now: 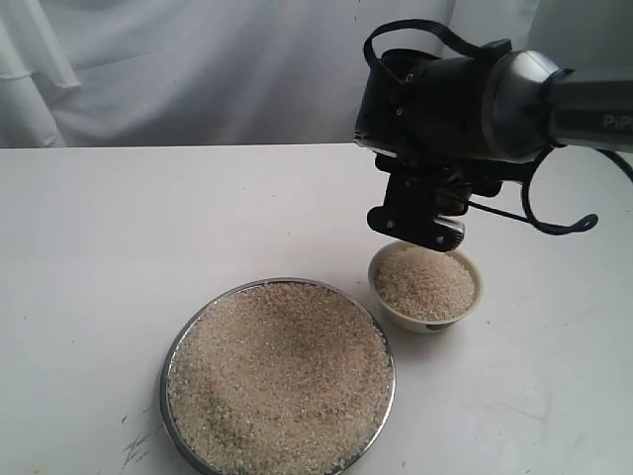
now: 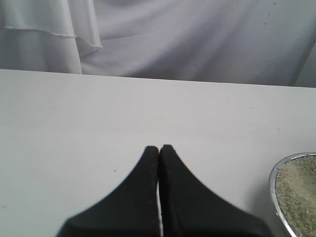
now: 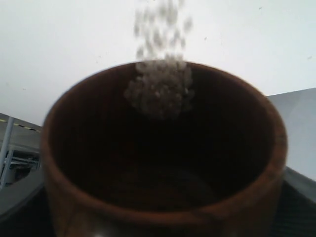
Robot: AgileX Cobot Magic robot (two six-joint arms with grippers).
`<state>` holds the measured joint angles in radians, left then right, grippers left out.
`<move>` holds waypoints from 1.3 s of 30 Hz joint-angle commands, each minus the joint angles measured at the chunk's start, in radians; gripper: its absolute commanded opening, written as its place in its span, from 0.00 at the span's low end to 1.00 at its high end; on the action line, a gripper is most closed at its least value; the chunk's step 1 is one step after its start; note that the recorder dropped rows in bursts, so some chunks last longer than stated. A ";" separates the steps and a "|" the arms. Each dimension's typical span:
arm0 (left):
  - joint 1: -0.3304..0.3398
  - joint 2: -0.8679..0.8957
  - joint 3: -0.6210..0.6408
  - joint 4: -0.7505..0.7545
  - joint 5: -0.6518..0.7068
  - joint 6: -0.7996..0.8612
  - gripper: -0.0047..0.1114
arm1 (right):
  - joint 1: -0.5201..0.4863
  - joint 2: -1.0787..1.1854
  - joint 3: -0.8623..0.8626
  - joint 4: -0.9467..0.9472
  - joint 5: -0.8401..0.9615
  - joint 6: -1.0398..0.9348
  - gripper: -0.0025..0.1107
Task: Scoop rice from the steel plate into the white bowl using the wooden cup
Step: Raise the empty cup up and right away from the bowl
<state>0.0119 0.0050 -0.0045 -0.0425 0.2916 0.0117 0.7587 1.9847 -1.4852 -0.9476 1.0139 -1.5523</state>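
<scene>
1. My right gripper (image 1: 415, 220) hung just above the white bowl (image 1: 401, 315), jaws spread wide around the wooden cup (image 3: 163, 163). My fingers showed dark on either side of the cup in the wrist view, and the cup sat off the table (image 1: 99, 247), so I judged it held
2. My left gripper (image 2: 159, 148) was pressed closed on nothing, high over bare table, with the steel plate (image 2: 273, 183) just at the edge of its view
3. The cup looked stiff, smooth and light. A rounded wall with no handle can slip or roll in the jaws, so I judged the best hold was across its widest part, squeezed from opposite sides and well below the lip
4. The rice (image 3: 160, 91) was loose and free-running. A clump sat at the cup's lip and blurred grains trailed off it, so it would spill at any jolt
5. More rice lay heaped across the steel plate and mounded to the rim of the white bowl, which stood just beside the plate at its far right
6. The cup's mouth faced my wrist camera, its long axis roughly along that line of sight. Since grains were leaving the lip, I judged the mouth tipped down toward the bowl
7. From the exterior view my gripper hid the cup, so I could not tell the exact tilt
</scene>
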 commanded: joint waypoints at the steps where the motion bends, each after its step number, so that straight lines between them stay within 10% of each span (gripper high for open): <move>1: -0.002 -0.005 0.005 -0.001 -0.006 -0.003 0.04 | 0.020 -0.015 -0.009 -0.058 0.034 0.009 0.02; 22: -0.002 -0.005 0.005 -0.001 -0.006 -0.003 0.04 | 0.078 -0.104 0.112 -0.143 0.042 0.197 0.02; 30: -0.002 -0.005 0.005 -0.001 -0.006 -0.003 0.04 | -0.124 -0.180 0.112 0.684 -0.246 0.098 0.02; 39: -0.002 -0.005 0.005 -0.001 -0.006 -0.003 0.04 | -0.379 -0.148 0.112 1.928 -0.391 -0.468 0.02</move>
<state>0.0119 0.0050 -0.0045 -0.0425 0.2916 0.0117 0.4379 1.8240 -1.3764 0.5819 0.6323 -1.8332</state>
